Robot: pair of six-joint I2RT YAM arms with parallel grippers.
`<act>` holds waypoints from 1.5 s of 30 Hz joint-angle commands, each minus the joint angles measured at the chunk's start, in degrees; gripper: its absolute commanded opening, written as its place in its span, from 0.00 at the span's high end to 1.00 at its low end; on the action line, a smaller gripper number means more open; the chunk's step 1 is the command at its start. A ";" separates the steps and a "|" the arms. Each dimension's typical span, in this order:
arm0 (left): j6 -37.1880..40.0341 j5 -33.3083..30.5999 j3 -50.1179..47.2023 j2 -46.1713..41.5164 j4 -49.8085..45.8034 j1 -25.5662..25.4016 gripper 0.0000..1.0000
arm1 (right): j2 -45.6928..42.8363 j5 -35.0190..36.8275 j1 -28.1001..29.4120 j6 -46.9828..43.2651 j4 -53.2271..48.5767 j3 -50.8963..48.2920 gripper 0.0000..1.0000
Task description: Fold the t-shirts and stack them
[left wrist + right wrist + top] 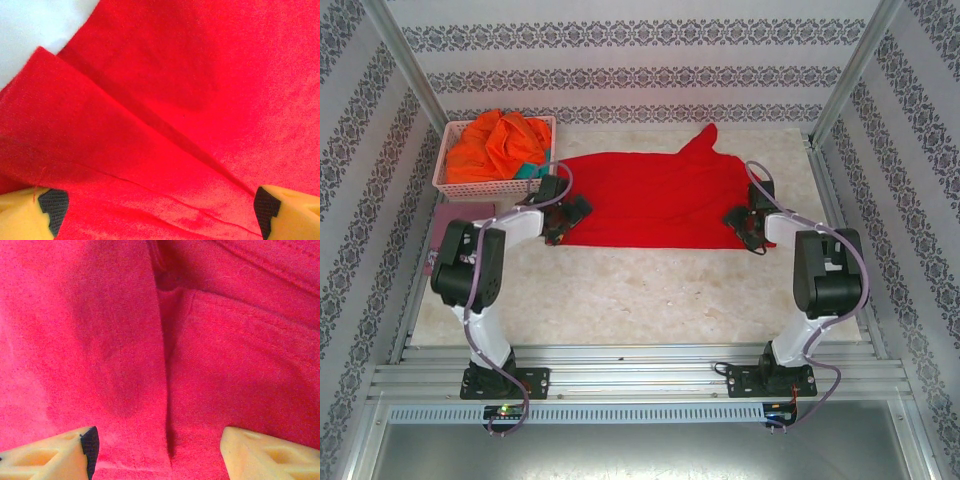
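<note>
- The red t-shirt [660,200] lay on the table [640,300] just right of the pink basket [442,186]. It was spread wide and mostly flat, with one sleeve pointing toward the back wall.
- It looked no further along than a first fold, if that. From above it was still a broad shape, not a compact packet, and both wrist views showed soft creases and a doubled edge.
- The left tool [563,214] sat on the shirt's end nearest the basket, just off the basket's near right corner. Its fingers [54,209] were spread wide over the cloth and pinched nothing.
- The right tool [747,226] sat on the shirt's end farthest from the basket. Its fingers [90,442] stood apart on either side of a raised ridge of cloth and did not appear to clamp it.
- An orange t-shirt [495,140] was heaped loose in the basket, with a teal one [528,172] at the basket's near right corner. Both were unfolded and waiting.
- A dull maroon patch [433,258] showed in front of the basket, beside the left arm. It was too hidden to tell whether it was a folded shirt.
- By my judgement most of the work remained: finishing this shirt, folding the basket's shirts, and stacking them all.
</note>
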 commanded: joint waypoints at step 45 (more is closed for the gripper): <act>1.14 -1.86 -14.14 -9.82 -11.34 -5.34 0.00 | -9.47 2.28 13.75 -3.94 -7.73 -8.58 0.35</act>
